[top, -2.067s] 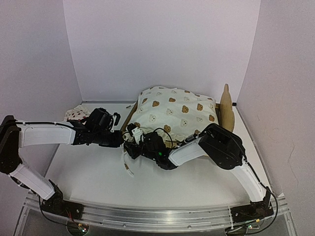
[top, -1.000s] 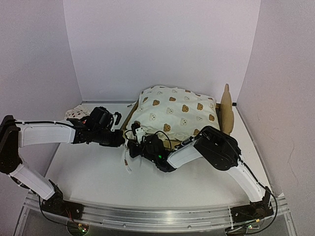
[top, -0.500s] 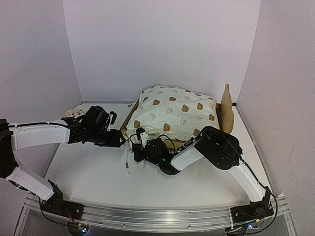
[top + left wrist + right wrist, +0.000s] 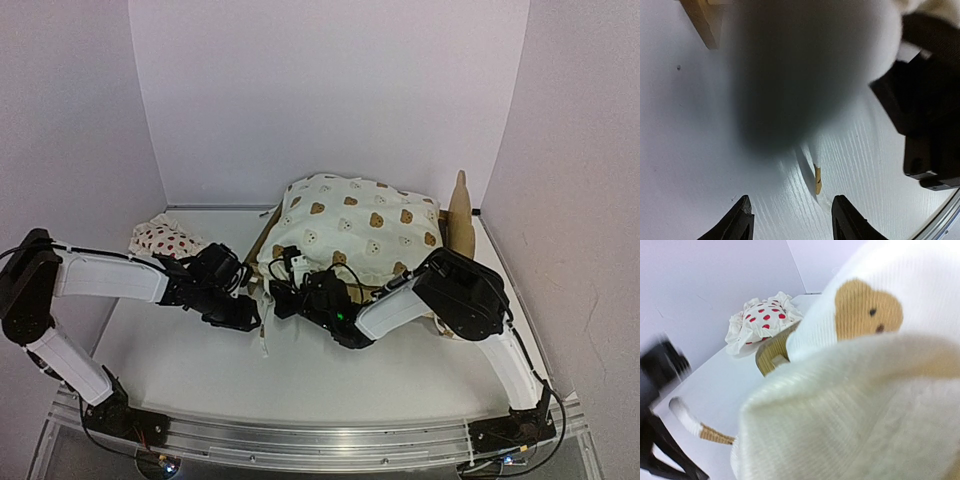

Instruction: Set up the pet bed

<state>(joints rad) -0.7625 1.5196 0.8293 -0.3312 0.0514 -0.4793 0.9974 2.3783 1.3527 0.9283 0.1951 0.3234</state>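
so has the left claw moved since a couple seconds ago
yes, the left claw has come toward the near edge of the table, away from the strawberry pillow that its arm partly hid before

Both arms are the same build.
left arm [image 4: 110, 277]: smooth white shell links with rounded edges and black joint housings between them. There's 1 large black housing [image 4: 25, 285] at the outer joint, and a thin black cable [image 4: 100, 250] runs along the top of the white link.
right arm [image 4: 400, 305]: same white shells, with a bulky black rounded elbow housing [image 4: 465, 295]. 1 green LED [image 4: 340, 318] is lit on the black wrist section, and black cable loops [image 4: 330, 272] sit above it.
Bases: 2 black blocks, left base [image 4: 118, 415] and right base [image 4: 515, 432], each with small coloured wiring below.
left gripper [image 4: 792, 222]: 2 matte black fingers [image 4: 742, 222], tapered, with rounded tips.
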